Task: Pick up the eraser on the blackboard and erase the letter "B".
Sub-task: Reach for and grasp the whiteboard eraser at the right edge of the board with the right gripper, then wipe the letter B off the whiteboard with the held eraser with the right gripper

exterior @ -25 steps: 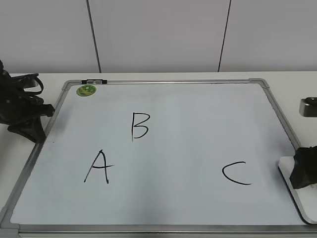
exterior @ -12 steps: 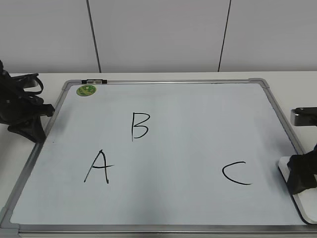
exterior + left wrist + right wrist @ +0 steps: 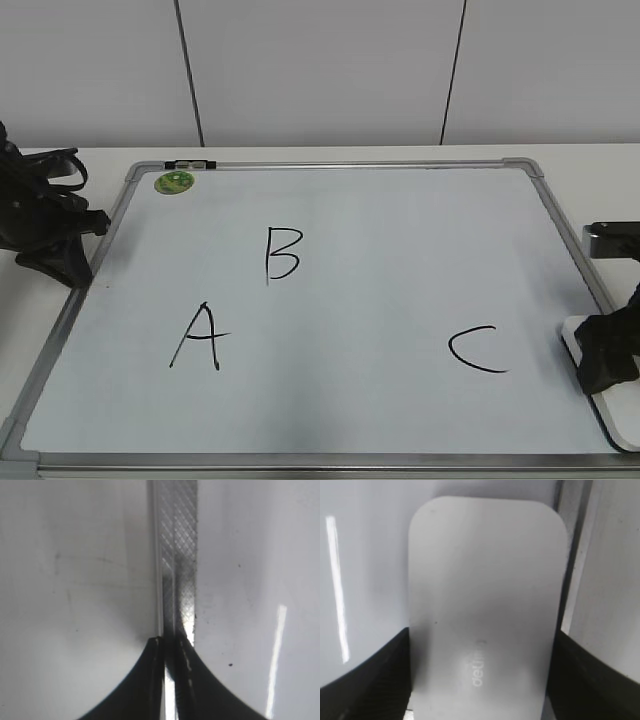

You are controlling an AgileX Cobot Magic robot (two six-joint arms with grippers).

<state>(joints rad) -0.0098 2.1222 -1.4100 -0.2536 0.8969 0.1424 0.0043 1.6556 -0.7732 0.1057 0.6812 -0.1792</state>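
While the board's letters sit unchanged, the exterior view shows the right gripper [image 3: 608, 358] lower than a second ago, now down over the eraser [image 3: 600, 400] at the blackboard's [image 3: 330, 168] four-o'clock edge. The letter "B" [image 3: 282, 253] lies well apart, toward ten o'clock from there, untouched. The left gripper [image 3: 55, 255] has not moved from the frame at nine o'clock.

From the left wrist, its jaws are pressed together over the frame, holding nothing.

From the right wrist, the eraser [image 3: 482, 610] fills the gap between dark fingers [image 3: 367, 675] flanking both long sides; they look closed against it, so lifting seems next.
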